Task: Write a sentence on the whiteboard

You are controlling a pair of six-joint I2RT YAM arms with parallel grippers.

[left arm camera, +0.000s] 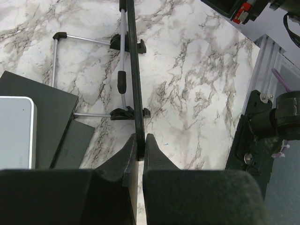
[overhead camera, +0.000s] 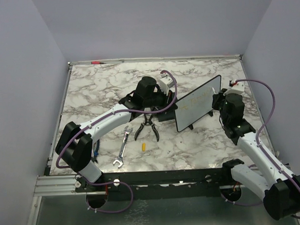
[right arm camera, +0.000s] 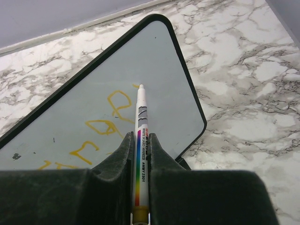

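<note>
Right claw (right arm camera: 140,139): both fingers pressed together on a white marker (right arm camera: 141,110) with a rainbow stripe down its barrel. The marker runs straight out between the fingers. Its tip sits at the face of the whiteboard (right arm camera: 166,89), though contact cannot be confirmed.

Just left of the tip and below it, the sentence (right arm camera: 105,125) shows as loose yellow strokes. They run toward the lower left of the right wrist view.

Left claw (left arm camera: 140,140): clamped on the whiteboard's thin black frame, which that camera sees edge-on, running up the frame from the fingers. The wire stand and its black feet (left arm camera: 127,112) rest on the worktop (left arm camera: 197,84) left of the edge. A black block (left arm camera: 42,112) topped with a grey pad lies at the left border of the frame.

From overhead, the whiteboard stands tilted on its feet, right of centre on the marbled worktop. It is held by the left claw alone, at its left edge.

Black-handled pliers, a wrench and a small yellow piece lie near one another at lower centre, clear of the board.
</note>
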